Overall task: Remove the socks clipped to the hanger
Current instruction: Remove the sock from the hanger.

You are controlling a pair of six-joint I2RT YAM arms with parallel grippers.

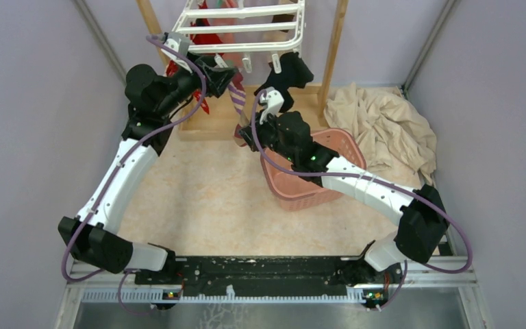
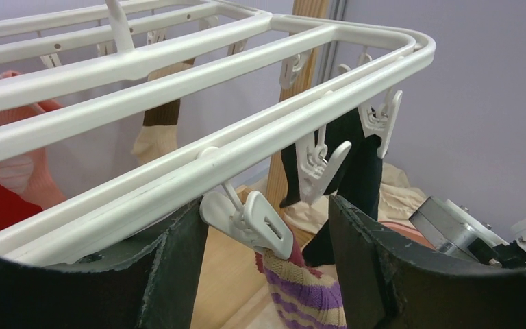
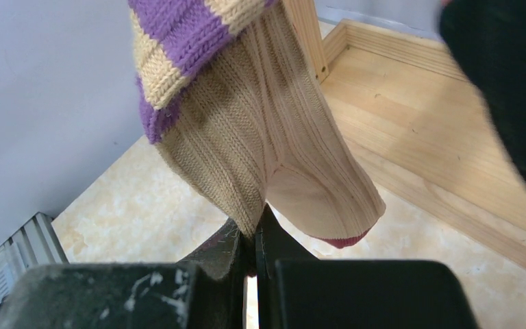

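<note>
Under the near bar of the hanger [image 2: 178, 65], the striped sock [image 2: 303, 296] hung from a white clip [image 2: 246, 221]. That clip sat in the gap of the left gripper [image 2: 267, 229], whose jaws stood apart, one dark finger [image 2: 178, 274] at the clip's 9 o'clock and the other at its 3 o'clock, neither visibly pressing it. In the left wrist view the clip slanted from the bar at 11 o'clock down to its mouth at 5 o'clock, and the sock's long axis ran on from there toward 6 o'clock. At the lower end, the right gripper [image 3: 253, 229] was clenched on the sock's beige ribbed part near the heel, the cloth rising out of the jaws toward 12 o'clock in the right wrist view. The sock was thus held along a near-vertical line, with the clip above and the right jaws below. The left arm was plainly the nearer to the clip, and the coming move looked to turn on that. The left jaws would likely need to squeeze the clip from 9 and 3 o'clock so its mouth let go, while the right arm drew the sock toward 6 o'clock. A black sock [image 2: 363, 171] hung at about 1 o'clock of the left jaws, just beside the 3 o'clock finger, and might be brushed.
</note>
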